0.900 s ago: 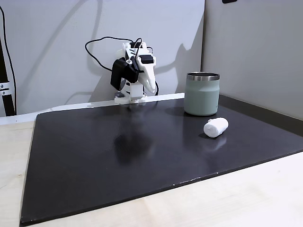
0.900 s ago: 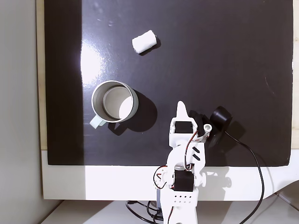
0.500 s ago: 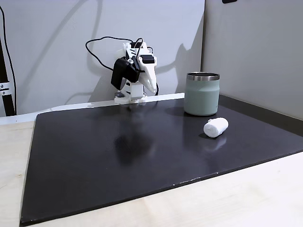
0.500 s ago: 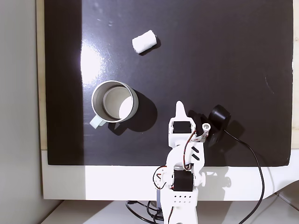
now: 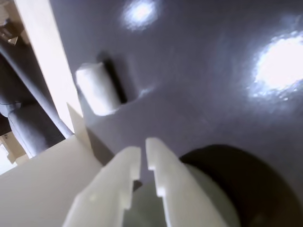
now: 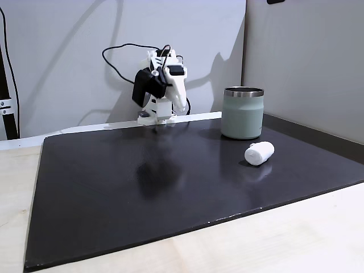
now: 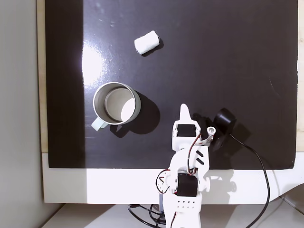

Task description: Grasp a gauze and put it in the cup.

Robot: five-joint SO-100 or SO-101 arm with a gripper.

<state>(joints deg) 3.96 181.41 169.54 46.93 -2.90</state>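
In the wrist view the hand (image 5: 143, 158) fills the lower middle, its two white fingers (image 5: 168, 189) nearly together with only a thin slit between them and nothing held; beneath them the sage-green side of the cup (image 5: 210, 191) curves across the bottom edge; farther off, the gauze (image 5: 97, 89) lies on its side on the dark mat (image 5: 199, 61), near the mat's edge where the light counter (image 5: 40, 52) begins.

In the fixed view from the front, the wooden counter (image 6: 273, 239) is nearest, then the black mat (image 6: 125, 187); the gauze (image 6: 259, 152) rests on the mat at the right, just in front of the cup (image 6: 243, 112) and apart from it; the cup stands upright, sage-green with a steel rim; the arm is folded at the mat's far edge, its hand (image 6: 181, 105) pointing down, well apart from both.

In the fixed view from above, the hand (image 7: 184, 112) hangs over the mat (image 7: 228, 61) to the right of the cup (image 7: 98, 124); the cup's inside holds nothing; the gauze (image 7: 146, 42) lies beyond it, near the top.
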